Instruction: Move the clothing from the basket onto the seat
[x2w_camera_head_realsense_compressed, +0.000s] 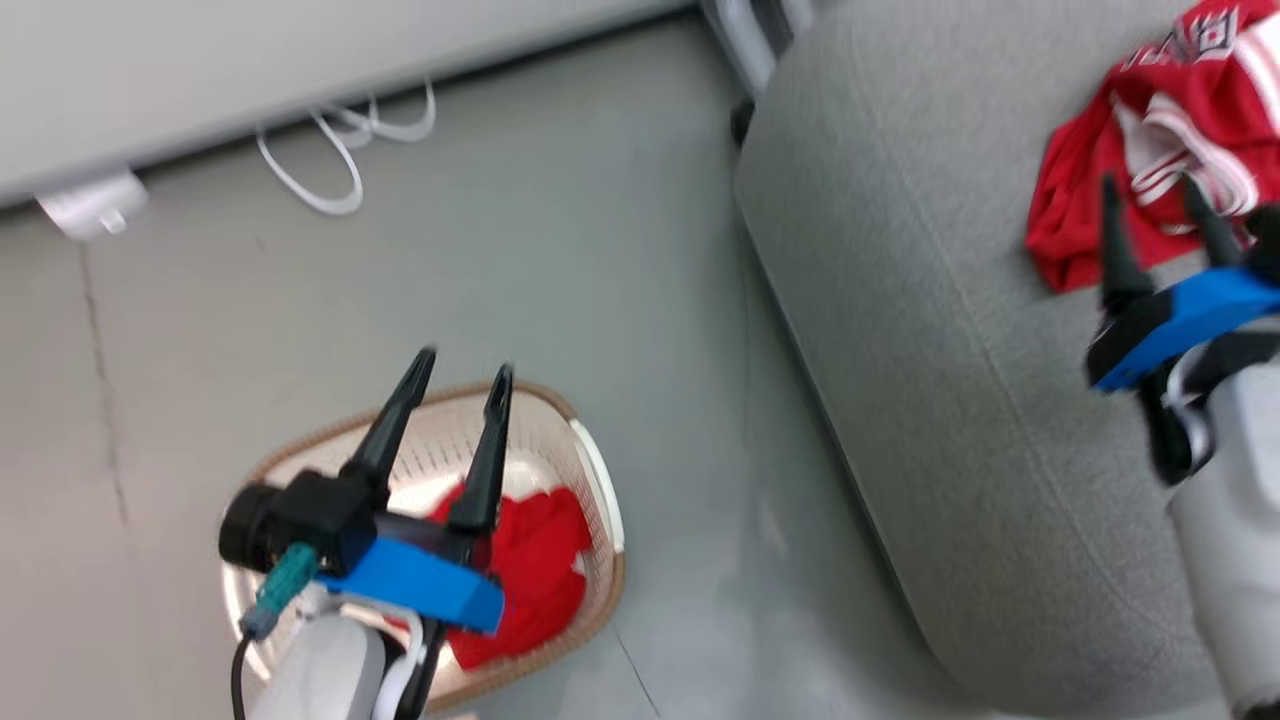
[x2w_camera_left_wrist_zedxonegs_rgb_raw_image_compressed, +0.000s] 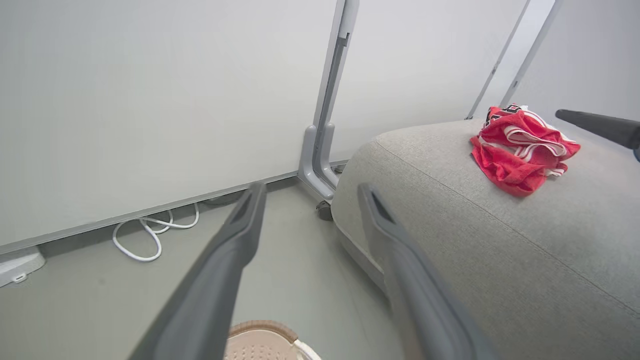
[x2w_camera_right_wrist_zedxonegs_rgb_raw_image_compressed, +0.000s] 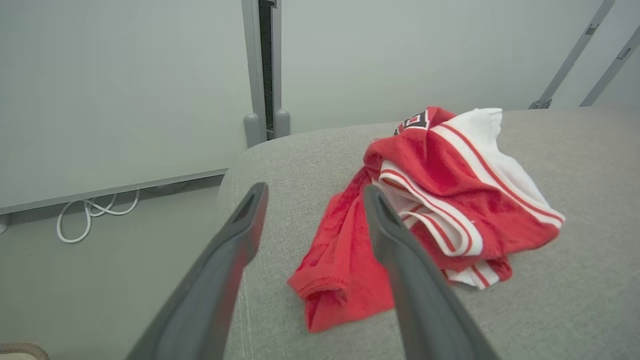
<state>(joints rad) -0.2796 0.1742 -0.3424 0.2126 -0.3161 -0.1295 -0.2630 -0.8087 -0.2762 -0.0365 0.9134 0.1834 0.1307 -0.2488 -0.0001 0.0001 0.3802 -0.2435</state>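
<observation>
Showing the right gripper (x2w_camera_head_realsense_compressed: 1152, 195) with fingers spread and empty, close over the striped jersey (x2w_camera_head_realsense_compressed: 1190, 90), which lies crumpled on the seat (x2w_camera_head_realsense_compressed: 950, 350). The left gripper (x2w_camera_head_realsense_compressed: 465, 362), fingers likewise spread and grasping nothing, hangs above the basket (x2w_camera_head_realsense_compressed: 545, 397) on the floor (x2w_camera_head_realsense_compressed: 600, 250); the plain red garment (x2w_camera_head_realsense_compressed: 535, 560) lies inside. Judged stage: one garment delivered, the second pending. The next move calls for lowering a gripper into the basket, pinching the fabric firmly, and lifting it clear of the rim.
</observation>
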